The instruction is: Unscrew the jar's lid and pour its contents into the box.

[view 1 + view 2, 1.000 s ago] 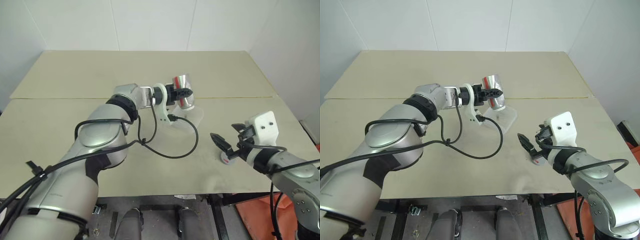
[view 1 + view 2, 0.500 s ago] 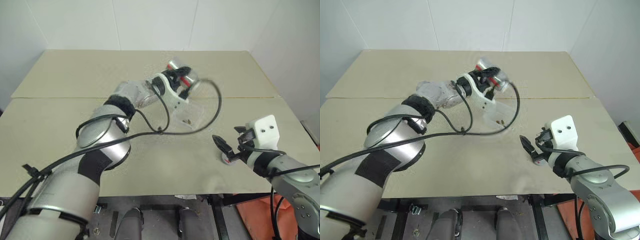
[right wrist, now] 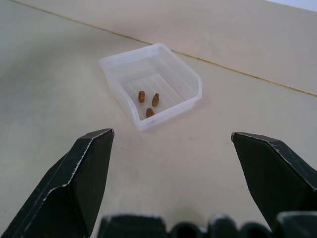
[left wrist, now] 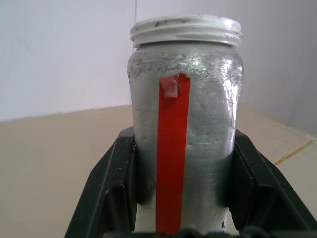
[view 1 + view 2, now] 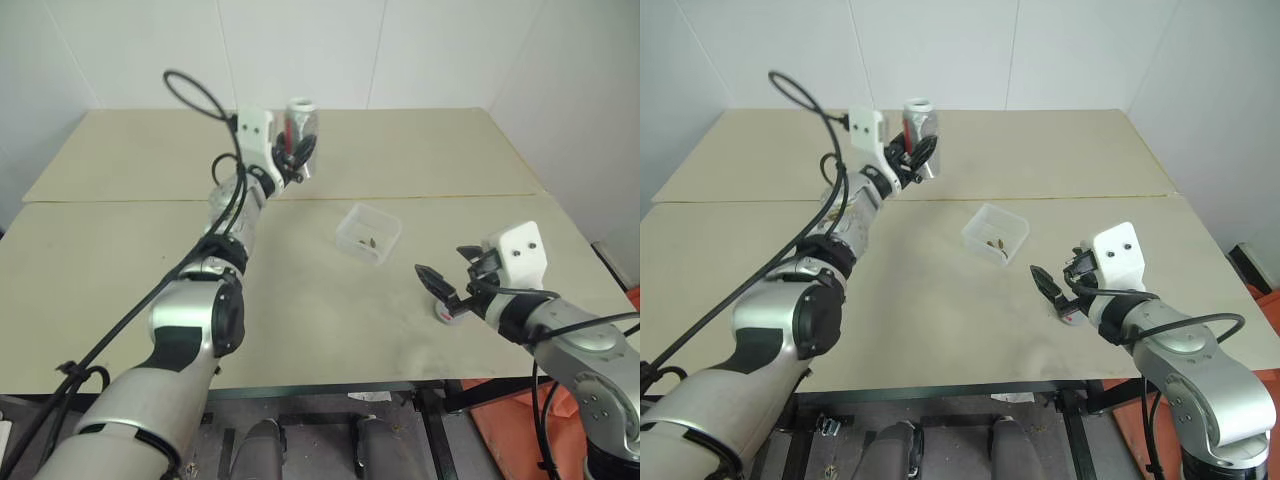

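The silvery jar (image 5: 298, 133) with a red stripe stands upright in the air over the table's back left, its threaded mouth uncovered. My left gripper (image 5: 296, 152) is shut on the jar (image 4: 185, 134), one black finger on each side. The clear box (image 5: 352, 225) sits mid-table, and three small brown bits, the contents (image 3: 149, 104), lie inside the box (image 3: 119, 74). My right gripper (image 5: 440, 288) hovers open at the front right, pointing toward the box. The grey lid (image 5: 447, 313) with a red mark lies on the table just under that gripper.
The beige table (image 5: 120, 260) is made of two boards with a seam running across behind the box. A black cable (image 5: 190, 95) loops up above my raised left arm. The table's front edge lies close behind my right gripper.
My left arm has swung the jar from tipped over the box to upright, up and toward the back left. The box now stands uncovered with the bits in it. The right gripper kept still.
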### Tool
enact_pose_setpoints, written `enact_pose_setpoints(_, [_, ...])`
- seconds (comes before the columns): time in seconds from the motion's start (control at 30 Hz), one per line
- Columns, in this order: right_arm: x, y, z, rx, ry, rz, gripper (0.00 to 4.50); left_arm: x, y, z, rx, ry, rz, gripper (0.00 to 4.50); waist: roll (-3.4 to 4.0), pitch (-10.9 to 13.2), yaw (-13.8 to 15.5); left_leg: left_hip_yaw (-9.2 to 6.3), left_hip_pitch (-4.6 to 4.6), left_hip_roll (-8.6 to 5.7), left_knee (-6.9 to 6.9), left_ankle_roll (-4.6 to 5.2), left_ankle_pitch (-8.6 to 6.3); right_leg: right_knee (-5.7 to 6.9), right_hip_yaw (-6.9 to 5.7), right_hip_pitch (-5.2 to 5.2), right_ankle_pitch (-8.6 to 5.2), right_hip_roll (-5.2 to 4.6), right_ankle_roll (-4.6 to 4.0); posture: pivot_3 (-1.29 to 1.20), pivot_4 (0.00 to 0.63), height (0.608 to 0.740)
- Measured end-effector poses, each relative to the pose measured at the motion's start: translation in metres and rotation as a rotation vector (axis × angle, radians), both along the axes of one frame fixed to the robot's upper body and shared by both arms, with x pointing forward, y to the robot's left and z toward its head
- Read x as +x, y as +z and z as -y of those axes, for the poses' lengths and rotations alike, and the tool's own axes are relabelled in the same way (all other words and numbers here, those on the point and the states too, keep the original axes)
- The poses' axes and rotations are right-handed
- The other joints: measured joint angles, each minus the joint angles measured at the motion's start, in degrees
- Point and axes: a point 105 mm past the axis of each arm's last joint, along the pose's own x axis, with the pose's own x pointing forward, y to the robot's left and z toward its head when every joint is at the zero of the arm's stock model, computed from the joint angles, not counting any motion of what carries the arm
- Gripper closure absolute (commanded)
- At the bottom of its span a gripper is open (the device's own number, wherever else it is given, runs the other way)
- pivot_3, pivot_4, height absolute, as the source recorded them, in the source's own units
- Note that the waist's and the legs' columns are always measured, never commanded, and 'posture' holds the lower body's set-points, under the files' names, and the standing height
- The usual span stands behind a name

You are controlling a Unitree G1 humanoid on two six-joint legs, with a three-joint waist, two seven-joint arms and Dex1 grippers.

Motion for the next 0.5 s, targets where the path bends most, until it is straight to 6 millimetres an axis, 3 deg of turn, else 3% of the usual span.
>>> enact_pose_setpoints(0.13, [0.002,-0.003,-0.003,-0.001,0.007,-0.01,0.03,-0.017,-0.065,-0.022,0.043,0.048,-0.094,2.53,0.01,-0.01,-0.16,0.0,0.02,0.01,-0.03,0.0,0.0,0.0,0.02,-0.01,0.19,0.02,-0.31,0.0,0.15,0.74])
enact_pose_setpoints(0.2, [0.002,-0.004,-0.004,0.002,0.017,-0.01,0.03,-0.027,-0.087,-0.026,0.07,0.061,-0.111,2.53,0.01,-0.01,0.05,0.0,-0.01,0.01,-0.01,0.01,0.0,-0.02,0.03,-0.01,0.24,0.02,-0.39,0.0,0.15,0.74])
enact_pose_setpoints(0.5, [0.003,-0.005,-0.008,0.0,0.045,-0.008,0.03,-0.047,-0.096,-0.032,0.097,0.137,-0.033,2.53,-0.01,-0.06,0.3,0.0,0.11,0.01,0.04,0.01,0.01,-0.02,0.02,0.09,0.15,0.02,-0.19,0.0,0.15,0.74])
